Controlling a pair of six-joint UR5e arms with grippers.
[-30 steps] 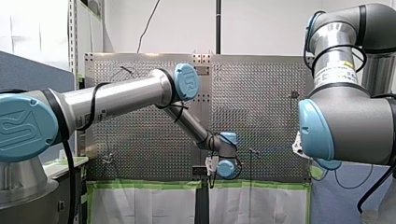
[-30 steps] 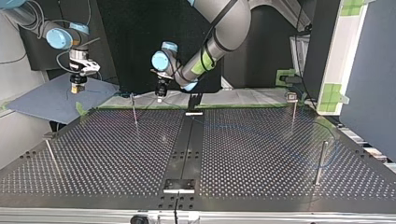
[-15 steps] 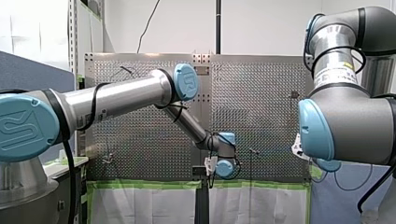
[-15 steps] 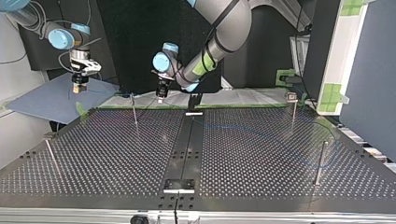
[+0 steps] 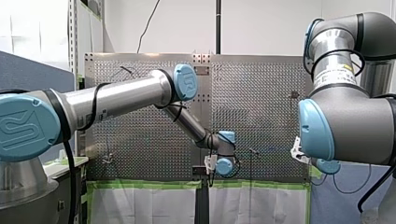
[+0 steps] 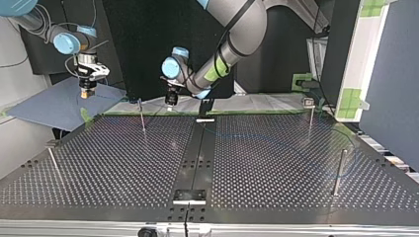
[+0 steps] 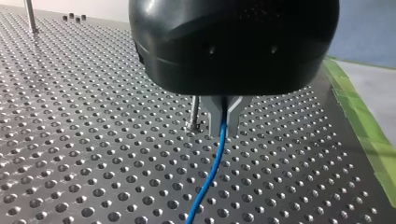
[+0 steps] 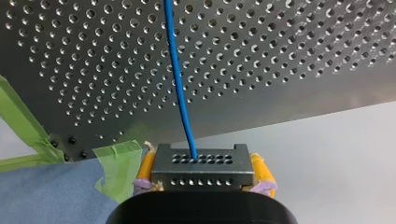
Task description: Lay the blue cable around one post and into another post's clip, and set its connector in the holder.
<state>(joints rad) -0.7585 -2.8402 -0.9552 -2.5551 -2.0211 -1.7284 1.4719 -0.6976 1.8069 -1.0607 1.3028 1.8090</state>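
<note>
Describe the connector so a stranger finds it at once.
Beyond the perforated table's corner, at the top view's left, my right gripper hangs over a blue sheet. The connector sits between its yellow pads: the only grey block with rows of holes, the blue cable entering it.

- Front view, right side: the elbow (image 5: 345, 126) of my right arm hides nearly all of my right gripper (image 6: 88, 93).
- Left wrist view: the black housing (image 7: 233, 46) covers the upper fingers of my left gripper (image 7: 223, 130), and the blue cable (image 7: 212, 172) runs out of frame.
- Top view: the cable is too faint to trace across the table (image 6: 123, 168).
- Right wrist view: the connector (image 8: 202, 161) is partly hidden at its base.

Bright, even room light; sheen glints off the perforated table (image 6: 123, 163), shadows soft.
</note>
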